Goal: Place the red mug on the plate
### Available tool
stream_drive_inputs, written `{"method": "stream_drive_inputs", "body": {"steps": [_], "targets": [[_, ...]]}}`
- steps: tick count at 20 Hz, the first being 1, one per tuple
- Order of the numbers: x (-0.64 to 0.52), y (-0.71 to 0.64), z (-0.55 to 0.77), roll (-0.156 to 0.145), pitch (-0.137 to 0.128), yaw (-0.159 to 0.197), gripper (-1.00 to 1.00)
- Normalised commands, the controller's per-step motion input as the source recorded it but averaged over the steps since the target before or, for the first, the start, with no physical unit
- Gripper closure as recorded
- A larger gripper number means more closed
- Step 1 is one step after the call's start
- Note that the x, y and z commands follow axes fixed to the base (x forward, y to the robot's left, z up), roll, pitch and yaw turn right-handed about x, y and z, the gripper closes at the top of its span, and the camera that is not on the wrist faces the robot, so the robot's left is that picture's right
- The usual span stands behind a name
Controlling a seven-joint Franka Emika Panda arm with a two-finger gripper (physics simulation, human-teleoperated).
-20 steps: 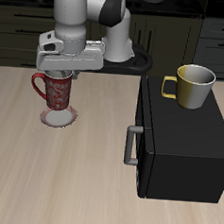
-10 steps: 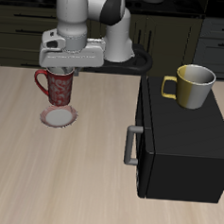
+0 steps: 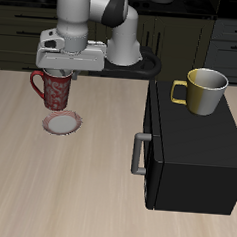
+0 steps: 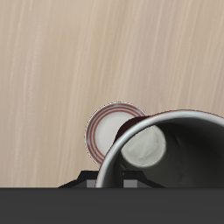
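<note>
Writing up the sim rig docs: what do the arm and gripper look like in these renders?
The arm has glossy white rounded shells with black joint sections. The gripper has a light grey boxy body with small dark markings. No cables or sleeves are visible. In the wrist view, a dark band of the gripper housing and parts of the dark fingers show.

Exterior view high from the front, wrist view straight down, close; shared: red mug, plate.

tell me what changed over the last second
The gripper lifted the red mug up and slightly back; it now hangs above the plate, which shows more fully. The mug stayed in the gripper's hold. The plate, the yellow mug and the black cabinet stayed put.
</note>
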Motion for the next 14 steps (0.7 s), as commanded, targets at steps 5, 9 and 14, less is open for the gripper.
{"method": "stream_drive_inputs", "body": {"steps": [5, 9, 14], "targets": [[0.12, -0.02, -0.04, -0.022, 0.008, -0.018, 1.00], [0.03, 0.10, -0.11, 0.012, 0.017, 0.004, 1.00], [0.02, 0.19, -0.20, 0.046, 0.040, 0.012, 1.00]]}}
